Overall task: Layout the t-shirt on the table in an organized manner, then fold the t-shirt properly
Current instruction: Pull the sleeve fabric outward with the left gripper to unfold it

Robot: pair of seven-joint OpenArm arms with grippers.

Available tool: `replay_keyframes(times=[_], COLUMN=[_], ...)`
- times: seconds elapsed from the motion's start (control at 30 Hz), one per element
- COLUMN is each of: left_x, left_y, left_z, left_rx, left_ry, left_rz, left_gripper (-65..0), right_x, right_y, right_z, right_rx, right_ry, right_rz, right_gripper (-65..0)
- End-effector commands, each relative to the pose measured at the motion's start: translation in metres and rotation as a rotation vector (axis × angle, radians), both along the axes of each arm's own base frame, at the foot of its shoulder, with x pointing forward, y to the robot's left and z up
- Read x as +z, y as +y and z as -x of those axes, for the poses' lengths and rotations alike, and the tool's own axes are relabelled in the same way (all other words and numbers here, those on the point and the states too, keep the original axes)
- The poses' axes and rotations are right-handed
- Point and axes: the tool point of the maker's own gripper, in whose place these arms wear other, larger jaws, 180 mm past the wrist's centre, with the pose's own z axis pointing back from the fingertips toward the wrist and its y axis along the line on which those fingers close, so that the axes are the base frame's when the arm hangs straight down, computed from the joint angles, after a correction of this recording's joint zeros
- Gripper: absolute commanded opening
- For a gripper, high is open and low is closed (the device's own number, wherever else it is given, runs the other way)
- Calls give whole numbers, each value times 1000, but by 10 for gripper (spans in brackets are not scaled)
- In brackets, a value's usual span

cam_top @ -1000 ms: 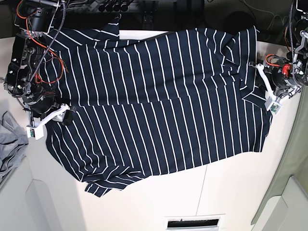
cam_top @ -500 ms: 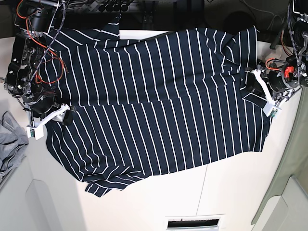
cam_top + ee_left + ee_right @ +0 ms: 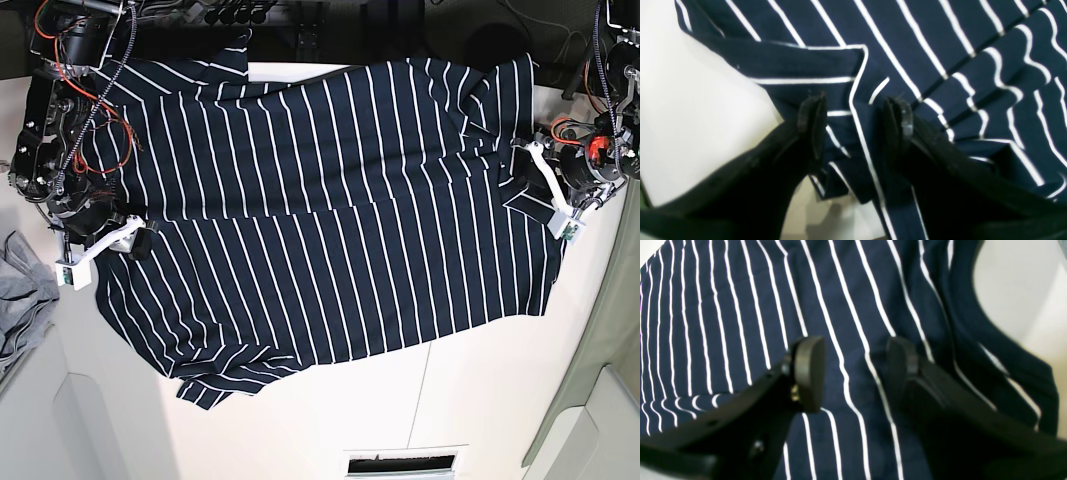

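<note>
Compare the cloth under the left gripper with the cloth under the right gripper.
Under the left gripper, the t-shirt is bunched: folded flaps, wavy stripes, its edge on the bare table beside it. Under the right gripper, the shirt lies smoother, stripes running nearly straight, with a curved edge off to one side. Both jaws stand open over striped fabric.

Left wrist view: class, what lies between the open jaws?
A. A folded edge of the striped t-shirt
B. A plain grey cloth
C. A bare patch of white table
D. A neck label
A: in the left wrist view a folded, white-striped edge of the t-shirt lies between the parted jaws of the left gripper.
</note>
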Motion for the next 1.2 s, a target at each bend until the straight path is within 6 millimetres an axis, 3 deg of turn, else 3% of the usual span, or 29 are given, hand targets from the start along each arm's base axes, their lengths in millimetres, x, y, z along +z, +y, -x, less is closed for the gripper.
replay_keyframes(times=[0.0, 0.07, 0.23, 0.4, 0.43, 0.63, 0.83, 1.17], left_x=[6, -1, 1, 5, 6, 8, 26, 27], left_y=[7, 11, -3, -23, -27, -16, 21, 60], left_z=[-6, -1, -1, 2, 2, 2, -3, 25], left_rx=[2, 18, -12, -88, -99, -102, -81, -103], left_ry=[-21, 2, -2, -7, -6, -1, -1, 128], left_rz=[-8, -4, 74, 167, 181, 144, 68, -53], left_gripper=[-348, -348, -357, -637, -650, -650, -650, -650], right_x=[14, 14, 14, 14, 14, 14, 14, 16], right_y=[-5, -5, -5, -5, -5, -5, -5, -15], right_z=[-10, -10, -10, -10, -10, -10, -11, -13], right_rx=[-4, -4, -4, -4, -4, -4, -4, -10], right_ry=[-49, -48, -48, -49, -49, -49, -50, -68], right_rz=[3, 3, 3, 3, 3, 4, 4, 59], right_gripper=[-348, -348, -348, -348, -348, -348, -348, -349])
